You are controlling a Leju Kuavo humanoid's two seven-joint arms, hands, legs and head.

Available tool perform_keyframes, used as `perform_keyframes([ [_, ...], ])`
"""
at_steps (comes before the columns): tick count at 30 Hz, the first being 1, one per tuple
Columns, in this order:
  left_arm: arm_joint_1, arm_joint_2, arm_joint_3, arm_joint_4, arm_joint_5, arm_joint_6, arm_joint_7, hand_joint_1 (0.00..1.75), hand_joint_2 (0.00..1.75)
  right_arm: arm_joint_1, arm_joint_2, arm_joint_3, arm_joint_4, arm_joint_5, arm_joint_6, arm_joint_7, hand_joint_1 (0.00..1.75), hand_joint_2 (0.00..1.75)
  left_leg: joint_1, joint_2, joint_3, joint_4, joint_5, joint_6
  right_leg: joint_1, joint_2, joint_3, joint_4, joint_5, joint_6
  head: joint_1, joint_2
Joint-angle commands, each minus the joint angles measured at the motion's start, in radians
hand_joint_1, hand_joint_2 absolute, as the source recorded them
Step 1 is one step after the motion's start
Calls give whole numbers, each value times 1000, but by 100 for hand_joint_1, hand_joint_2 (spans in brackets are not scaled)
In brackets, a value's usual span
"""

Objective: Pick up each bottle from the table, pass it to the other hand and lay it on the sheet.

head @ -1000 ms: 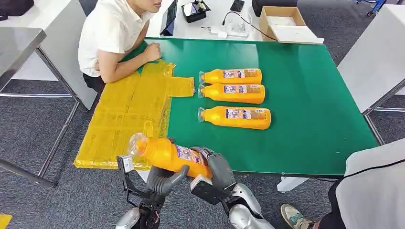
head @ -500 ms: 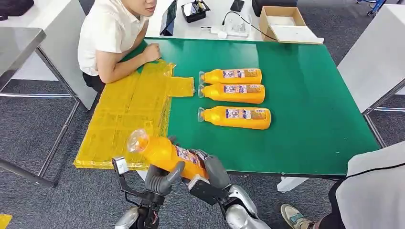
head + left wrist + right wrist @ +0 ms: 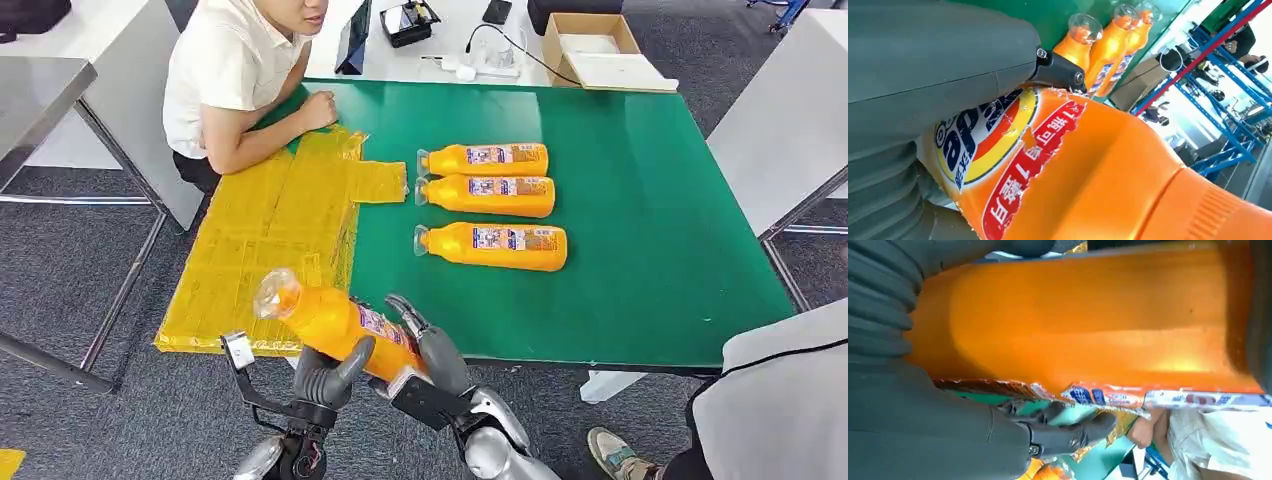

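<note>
Just off the tabletop's (image 3: 620, 330) near edge, the right hand opens to let go while the left hand (image 3: 330, 375) clamps its fingers around the orange bottle (image 3: 335, 322), its cap end slanting left toward the yellow sheet (image 3: 270, 230) beyond.

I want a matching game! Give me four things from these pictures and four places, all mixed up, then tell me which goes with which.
Things:
1. held bottle
2. three orange bottles
3. yellow sheet
4. cardboard box

Places:
A. on the white table behind the green one
B. lying side by side on the green table
C. between the left hand and the right hand
D. spread over the green table's left part

Pairs: 1-C, 2-B, 3-D, 4-A
</note>
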Motion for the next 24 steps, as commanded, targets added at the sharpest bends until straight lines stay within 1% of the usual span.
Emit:
perform_keyframes([
  [1,-35,1,18,0,9,0,-4,175,175,6,5,-6,29,-10,-4,-4,0,0,0,-1,3,-1,-1,-1,0,-2,3,0,-1,-2,0,0],
  [2,-40,-5,38,8,-18,55,-11,175,175,13,6,-3,18,-8,-13,-17,0,0,0,-1,2,-1,0,-1,0,-1,2,0,-1,-1,0,0],
  [3,-58,3,42,24,-117,146,-44,175,175,18,6,3,11,-3,-19,-26,0,0,0,-1,1,-1,0,-1,0,-1,1,0,0,-1,0,0],
  [4,-86,-16,82,83,-157,246,-35,175,175,26,8,7,4,-13,-16,-43,0,0,0,-2,3,-1,0,-1,0,-2,3,0,-1,-2,0,0],
  [5,-111,-19,99,123,-169,270,-30,175,175,34,11,5,6,-21,-25,-58,0,0,0,-2,2,-1,0,-1,1,-2,2,0,0,-1,0,0],
  [6,-135,-27,128,161,-164,267,-53,175,175,30,15,14,21,-8,-53,-79,0,0,0,-3,4,-1,0,-1,0,-3,4,-1,-1,-2,0,0],
  [9,-163,-26,163,200,-162,272,-57,175,175,28,19,21,43,-13,-62,-87,0,0,0,-2,2,-1,1,-1,0,-1,2,-1,0,-1,0,0],
  [10,-163,-26,163,200,-162,272,-57,175,175,28,19,21,43,-13,-62,-87,0,0,0,-2,4,-2,1,-1,0,-2,4,-1,0,-2,0,0],
  [12,-156,-29,162,192,-164,272,-58,175,175,25,18,21,44,-14,-61,-88,0,0,0,-1,2,-1,1,-1,0,-1,2,-1,0,-1,0,0],
  [14,-156,-29,162,192,-164,272,-58,175,175,25,18,21,44,-14,-61,-88,0,0,0,-1,5,-1,0,-2,0,-1,5,-1,-1,-2,0,0],
  [15,-151,-31,160,184,-168,273,-59,175,175,24,17,21,44,-16,-61,-88,0,0,0,-1,2,-1,1,-1,0,-1,2,0,0,-1,0,0],
  [16,-151,-31,160,184,-168,273,-59,175,175,24,17,21,44,-16,-61,-88,0,0,0,-1,4,-1,0,-1,0,-1,4,-1,-1,-1,0,0],
  [18,-151,-31,160,184,-168,273,-59,175,175,24,17,21,44,-16,-61,-88,0,0,0,-1,2,-1,1,-1,0,-1,2,0,0,-1,0,0],
  [19,-150,-31,160,181,-186,294,-70,175,175,24,17,21,44,-18,-59,-89,0,0,0,0,4,-2,0,-1,0,-1,4,-1,-1,-2,0,0],
  [20,-158,-28,158,183,-236,351,-99,175,175,27,17,20,38,-26,-58,-98,0,0,0,-1,2,-1,1,-1,0,-1,3,-1,0,-1,0,0],
  [22,-196,-7,139,218,-457,586,-164,175,175,34,14,19,37,-31,-43,-100,0,0,0,-1,3,-1,0,-1,0,-1,4,0,-1,-2,0,0],
  [23,-204,-7,156,222,-471,592,-168,175,175,35,14,15,43,-33,-38,-100,0,0,0,-2,2,-1,1,-1,0,-2,2,0,0,-1,0,0],
  [24,-211,-6,166,228,-493,607,-164,175,175,38,16,8,48,-38,-35,-101,0,0,0,-2,4,-2,1,-2,0,-2,4,0,-1,-2,0,0],
])
